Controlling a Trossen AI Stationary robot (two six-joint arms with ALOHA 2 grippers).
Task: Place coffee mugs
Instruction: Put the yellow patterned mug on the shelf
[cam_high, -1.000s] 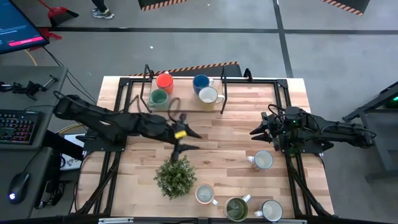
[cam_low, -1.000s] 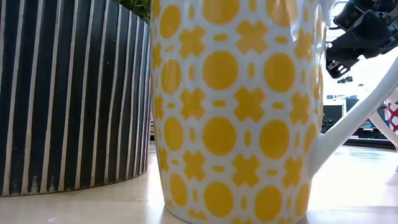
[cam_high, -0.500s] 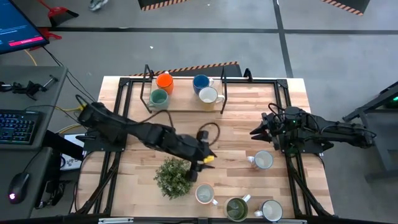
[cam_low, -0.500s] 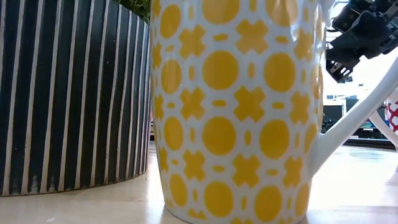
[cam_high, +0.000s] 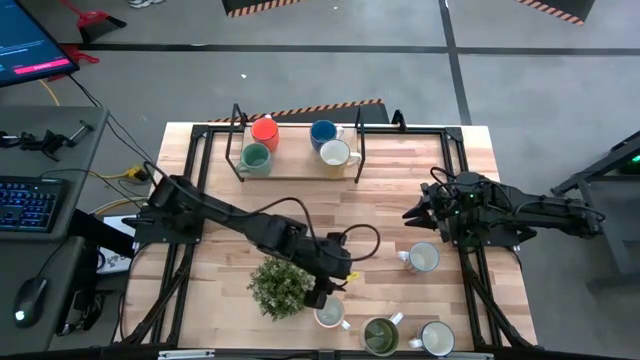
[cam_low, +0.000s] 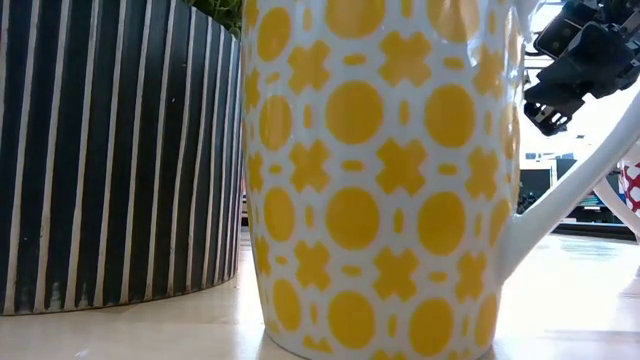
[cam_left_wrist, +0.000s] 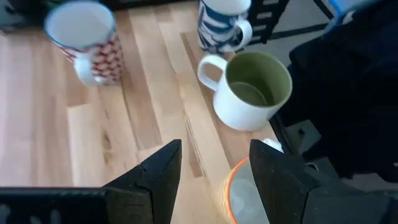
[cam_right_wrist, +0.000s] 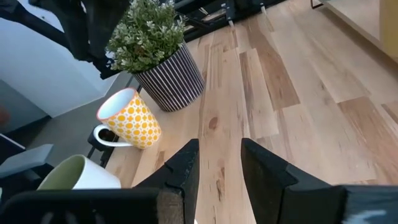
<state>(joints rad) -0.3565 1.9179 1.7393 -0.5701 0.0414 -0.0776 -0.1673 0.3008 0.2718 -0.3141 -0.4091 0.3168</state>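
Your left gripper (cam_high: 338, 284), fingers spread, has swung toward six o'clock, now above the yellow-patterned mug (cam_high: 328, 313); right gripper (cam_high: 418, 212) empty, half-open.

Overhead, table-level, two wrist views

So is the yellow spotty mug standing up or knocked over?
Standing up: the yellow spotty mug sits flat on the table, its opening facing upward.

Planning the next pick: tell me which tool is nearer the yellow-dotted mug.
Left. The left tool hovers open just above the yellow-dotted mug, beside the plant; the right tool waits far across the table.
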